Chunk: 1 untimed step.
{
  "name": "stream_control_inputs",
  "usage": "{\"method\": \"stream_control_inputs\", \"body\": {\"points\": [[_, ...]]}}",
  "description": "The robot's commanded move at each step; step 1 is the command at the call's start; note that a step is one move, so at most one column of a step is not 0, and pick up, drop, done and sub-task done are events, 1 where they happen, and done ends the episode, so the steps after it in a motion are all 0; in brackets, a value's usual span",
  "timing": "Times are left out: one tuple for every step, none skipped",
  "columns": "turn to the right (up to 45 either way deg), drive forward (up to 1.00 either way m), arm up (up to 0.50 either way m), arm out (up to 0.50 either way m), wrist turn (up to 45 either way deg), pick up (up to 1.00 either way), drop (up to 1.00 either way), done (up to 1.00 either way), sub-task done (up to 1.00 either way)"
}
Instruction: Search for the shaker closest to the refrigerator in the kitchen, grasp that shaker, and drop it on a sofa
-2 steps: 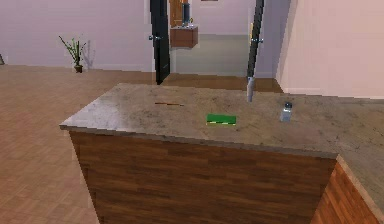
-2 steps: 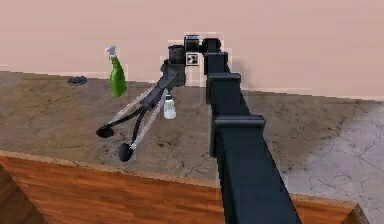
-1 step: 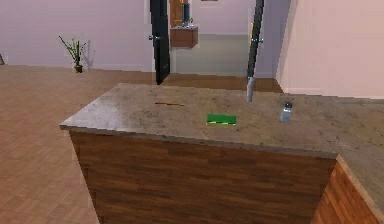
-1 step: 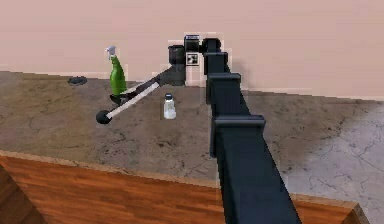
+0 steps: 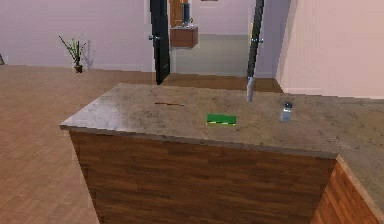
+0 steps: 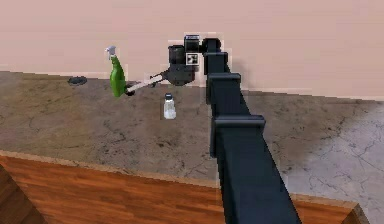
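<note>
End effector hovers over counter near the wall.

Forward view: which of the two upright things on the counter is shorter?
The squat pale shaker, farther right; the slim grey thing left of it stands clearly taller.

A speckled grey-brown stone surface on reddish wood-panelled sides takes up the forward view's lower half. To its left lies a reddish-brown plank floor. A pale lilac wall spans the upper left, with a leafy green potted plant at its foot. A dark-framed doorway stands at upper centre. In the arm side view, a plain pinkish wall runs across the top.
</note>
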Motion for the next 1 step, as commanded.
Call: {"method": "stream_control_inputs", "body": {"points": [[0.0,0.0,0.0,0.0,27.0,0.0,0.0,0.0,0.0]]}}
